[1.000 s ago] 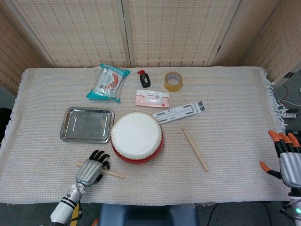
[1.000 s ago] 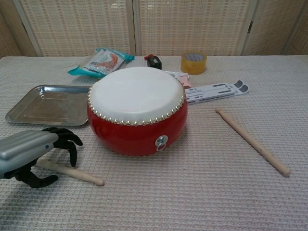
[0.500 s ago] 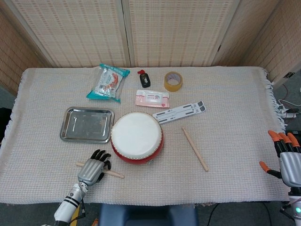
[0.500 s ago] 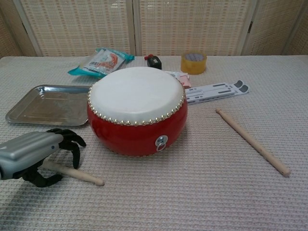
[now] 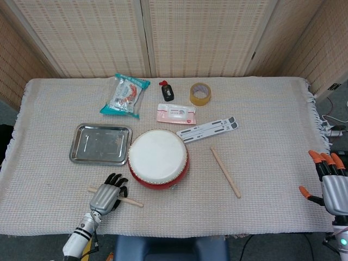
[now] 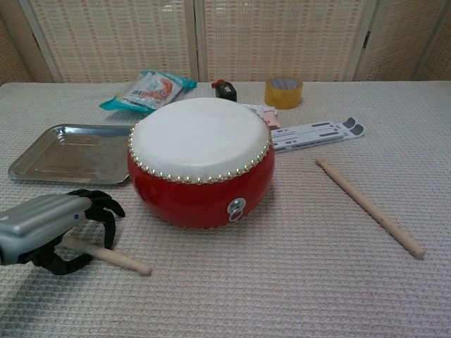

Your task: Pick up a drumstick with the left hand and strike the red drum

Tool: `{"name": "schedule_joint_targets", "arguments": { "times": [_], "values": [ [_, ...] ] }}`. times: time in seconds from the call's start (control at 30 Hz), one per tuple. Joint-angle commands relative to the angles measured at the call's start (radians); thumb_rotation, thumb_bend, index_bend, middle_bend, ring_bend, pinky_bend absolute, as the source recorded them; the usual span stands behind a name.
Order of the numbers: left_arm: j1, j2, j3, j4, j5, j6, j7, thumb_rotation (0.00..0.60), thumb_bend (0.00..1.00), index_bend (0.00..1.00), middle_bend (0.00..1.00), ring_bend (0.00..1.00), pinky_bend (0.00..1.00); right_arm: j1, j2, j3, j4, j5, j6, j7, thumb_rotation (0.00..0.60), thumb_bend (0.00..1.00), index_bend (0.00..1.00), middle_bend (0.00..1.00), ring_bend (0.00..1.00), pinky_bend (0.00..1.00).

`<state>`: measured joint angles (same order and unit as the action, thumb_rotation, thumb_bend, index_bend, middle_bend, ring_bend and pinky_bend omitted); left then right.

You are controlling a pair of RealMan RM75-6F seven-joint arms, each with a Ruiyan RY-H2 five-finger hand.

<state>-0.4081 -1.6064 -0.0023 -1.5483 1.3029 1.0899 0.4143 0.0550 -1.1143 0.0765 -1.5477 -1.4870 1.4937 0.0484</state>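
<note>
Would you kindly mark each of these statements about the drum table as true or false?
1. The left hand is curled around the near drumstick. True.
2. A second drumstick lies on the drum's left. False: it lies right of the red drum.
3. The metal tray holds a tape roll. False: it looks bare; the tape roll sits at the table's far side.
4. The right hand holds nothing. True.
5. The near drumstick is raised above the drumhead. False: it lies on the cloth.
</note>
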Motion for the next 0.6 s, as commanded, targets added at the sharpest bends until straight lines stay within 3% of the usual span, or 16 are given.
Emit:
{"name": "schedule_joint_targets", "arguments": {
  "times": [0.03, 0.33, 0.6],
  "values": [
    [-0.001, 0.002, 0.0, -0.001, -0.002, 0.0, 0.0, 0.6, 0.36, 0.5, 0.17, 0.06, 0.03, 0.0, 0.001, 0.0, -0.002, 0.0, -0.001, -0.002, 0.6, 0.19, 0.0, 0.11, 0.0, 0.03],
    [-0.001, 0.013, -0.002, -0.017, 0.0, -0.005, -0.056, 0.6, 0.42, 0.55, 0.19, 0.06, 0.03, 0.0, 0.0, -0.002, -0.004, 0.001, -0.002, -0.005, 0.6, 0.19, 0.0, 0.11, 0.0, 0.03],
    [0.025, 0.057, -0.03, -0.076, 0.037, 0.053, -0.24, 0.6, 0.42, 0.57, 0.21, 0.08, 0.04, 0.002, 0.005, -0.003, -0.009, -0.003, -0.004, -0.007, 0.6, 0.19, 0.0, 0.11, 0.0, 0.03]
  ]
}}
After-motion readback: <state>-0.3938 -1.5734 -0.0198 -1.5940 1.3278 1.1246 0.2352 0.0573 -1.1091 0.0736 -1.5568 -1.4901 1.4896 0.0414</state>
